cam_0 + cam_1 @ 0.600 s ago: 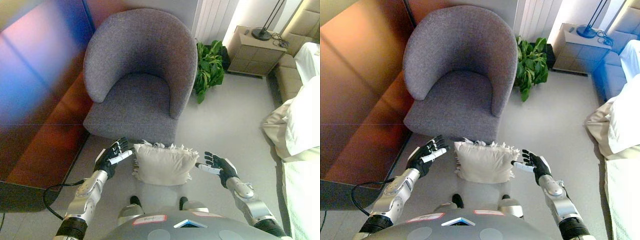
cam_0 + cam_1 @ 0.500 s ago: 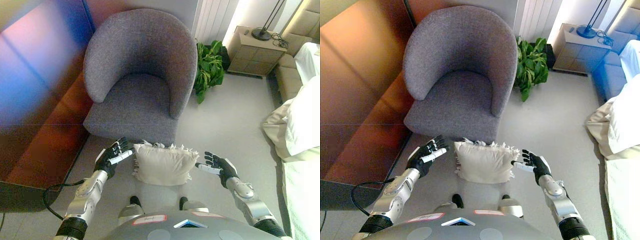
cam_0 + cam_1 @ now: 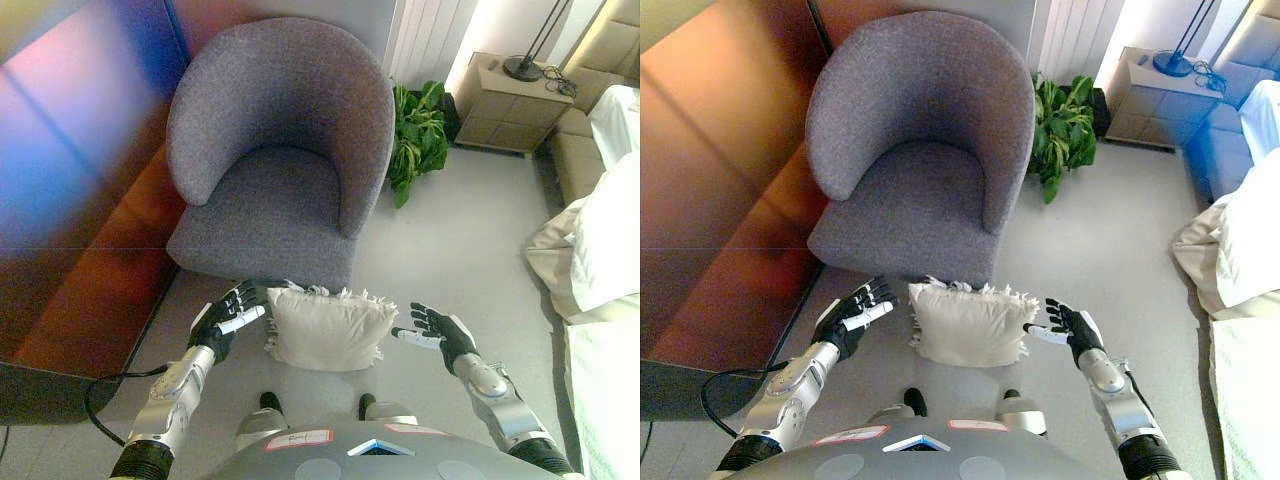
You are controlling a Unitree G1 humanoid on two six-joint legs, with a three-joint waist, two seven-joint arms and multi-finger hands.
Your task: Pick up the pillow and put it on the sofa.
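Currently, scene status as follows.
Pillow (image 3: 326, 327): cream, fringed along its edges, lying on the pale floor (image 3: 460, 240) directly in front of the sofa, its far edge just beside the sofa's base.
Sofa (image 3: 278, 150): grey upholstered tub seat with a curved back; seat cushion bare; positioned beyond the pillow, against the reddish-brown wall panel (image 3: 70, 200).
Left hand (image 3: 224, 319): to the left of the pillow, just beside its left edge, fingers straight and spread, palm turned toward the pillow; contact with the fabric cannot be confirmed.
Right hand (image 3: 438, 333): to the right of the pillow, apart from its right edge with floor visible between, fingers extended and spread, palm facing the pillow.
Hand arrangement: one on each side, pillow between them, nothing held.
Potted plant (image 3: 417, 135): green leaves, on the floor just right of the sofa.
Bedside cabinet (image 3: 508, 103): far right corner, with a lamp base (image 3: 522, 67) on top.
Bedding (image 3: 595, 245): white, along the right edge, draping to the floor.
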